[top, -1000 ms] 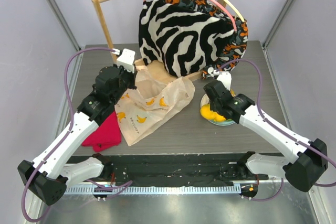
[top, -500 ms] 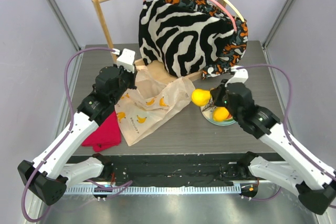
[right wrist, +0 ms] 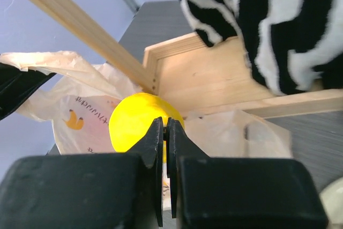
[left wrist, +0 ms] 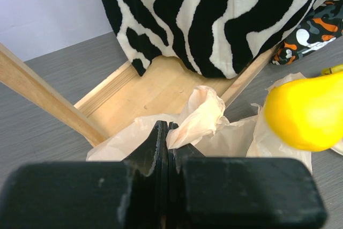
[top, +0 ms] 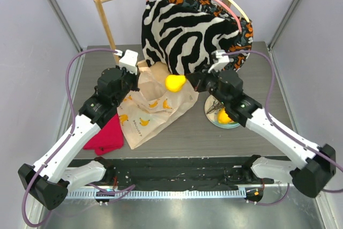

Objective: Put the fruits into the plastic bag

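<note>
Fruit [top: 225, 117], yellow-orange, lies on a plate [top: 213, 118] at near right. Left gripper [left wrist: 167, 132] is clamped on the plastic bag's [top: 155, 108] raised edge. Right gripper [right wrist: 164, 130] grips a yellow pear [top: 174, 82] in the air above the bag, just before the hanging zebra-striped garment [top: 187, 36].

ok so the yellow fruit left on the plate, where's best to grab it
Probably across its rounded middle, coming straight down from above: the yellow fruit rests on the plate with its top exposed, and fingers coming in low would meet the plate. The right arm hides part of it, so its exact shape is unclear.
</note>
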